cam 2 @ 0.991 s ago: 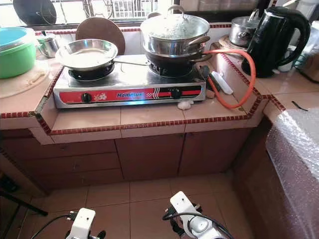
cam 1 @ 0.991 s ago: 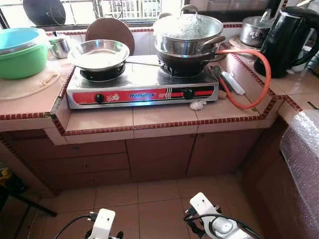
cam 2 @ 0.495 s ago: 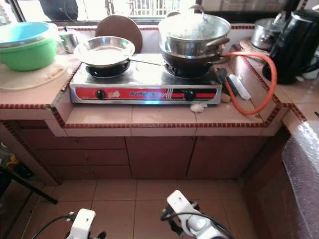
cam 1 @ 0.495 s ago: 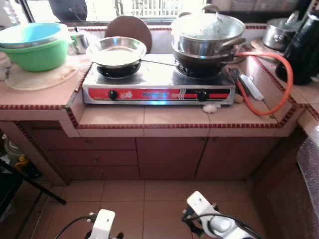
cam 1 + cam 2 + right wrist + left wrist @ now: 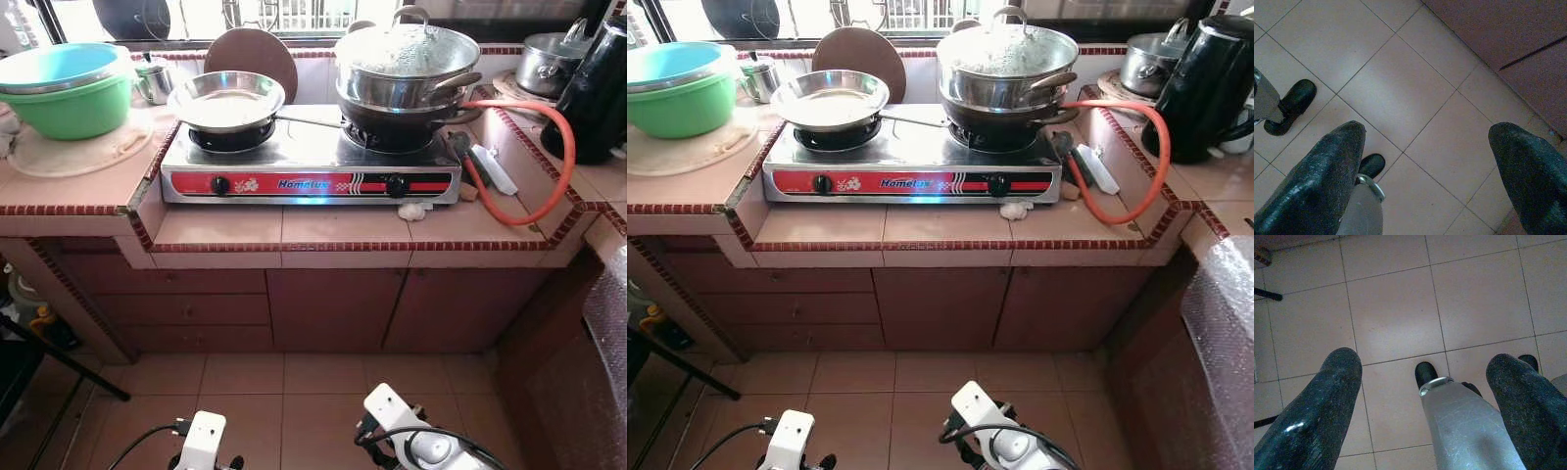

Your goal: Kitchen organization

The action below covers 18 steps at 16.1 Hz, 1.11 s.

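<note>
On the tiled counter, a red-fronted steel stove [image 5: 309, 171]; both end effectors [image 5: 1422, 401] [image 5: 1425, 166] hang apart.

Green basin [image 5: 73, 103], red-striped silver stove [image 5: 309, 174], orange hose [image 5: 549, 166], seemingly black kettle [image 5: 1207, 83].

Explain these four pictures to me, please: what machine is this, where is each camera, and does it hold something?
This is a humanoid robot standing before a kitchen counter. The two wide pictures come from its head, looking down. On the counter sits a gas stove with a frying pan and a lidded pot; a green bowl stands to its left, a black kettle to its right. The other two pictures come from wrist cameras: the left gripper and right gripper hang open over the floor tiles, holding nothing.
</note>
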{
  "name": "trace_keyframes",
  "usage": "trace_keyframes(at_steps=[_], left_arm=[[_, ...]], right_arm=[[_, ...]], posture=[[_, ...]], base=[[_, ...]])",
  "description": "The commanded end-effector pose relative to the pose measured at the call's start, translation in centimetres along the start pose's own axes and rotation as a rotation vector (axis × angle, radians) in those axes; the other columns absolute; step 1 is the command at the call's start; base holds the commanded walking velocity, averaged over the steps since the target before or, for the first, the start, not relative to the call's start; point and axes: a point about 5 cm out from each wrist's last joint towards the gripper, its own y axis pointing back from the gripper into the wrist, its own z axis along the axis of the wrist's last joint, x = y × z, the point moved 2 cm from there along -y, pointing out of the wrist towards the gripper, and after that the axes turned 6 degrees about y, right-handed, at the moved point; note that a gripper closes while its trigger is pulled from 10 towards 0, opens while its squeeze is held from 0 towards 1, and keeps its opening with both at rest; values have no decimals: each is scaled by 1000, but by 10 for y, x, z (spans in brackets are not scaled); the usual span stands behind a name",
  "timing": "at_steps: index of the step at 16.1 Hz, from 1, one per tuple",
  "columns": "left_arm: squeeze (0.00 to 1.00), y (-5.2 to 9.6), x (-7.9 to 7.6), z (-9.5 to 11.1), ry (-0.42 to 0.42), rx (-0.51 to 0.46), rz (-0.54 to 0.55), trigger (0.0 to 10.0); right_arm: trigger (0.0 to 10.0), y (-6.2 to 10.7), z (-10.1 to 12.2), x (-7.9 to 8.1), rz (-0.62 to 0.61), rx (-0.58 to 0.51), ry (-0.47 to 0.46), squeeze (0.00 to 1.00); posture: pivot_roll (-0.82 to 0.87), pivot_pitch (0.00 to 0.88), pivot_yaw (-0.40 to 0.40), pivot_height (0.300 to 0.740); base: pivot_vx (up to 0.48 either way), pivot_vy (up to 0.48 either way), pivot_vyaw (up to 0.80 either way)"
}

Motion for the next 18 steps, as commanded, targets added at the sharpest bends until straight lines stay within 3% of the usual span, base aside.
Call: trace_keyframes(at_steps=[1, 10, 18], left_arm=[[0, 0, 3, -1, 1, 4, 19, 10000], [0, 1, 7, -4, 26, 11, 36, 10000], [0, 2, 16, -2, 48, -11, 94, 10000]], right_arm=[[10000, -1, 4, 0, 3, -6, 8, 0], [10000, -1, 5, -1, -7, -5, -6, 0], [10000, -1, 1, 2, -10, 8, -28, 0]], posture=[[21, 0, -16, 740], [22, 0, -16, 740], [20, 0, -12, 740]], base=[[0, 416, 0], [0, 442, 0], [0, 0, 0]])
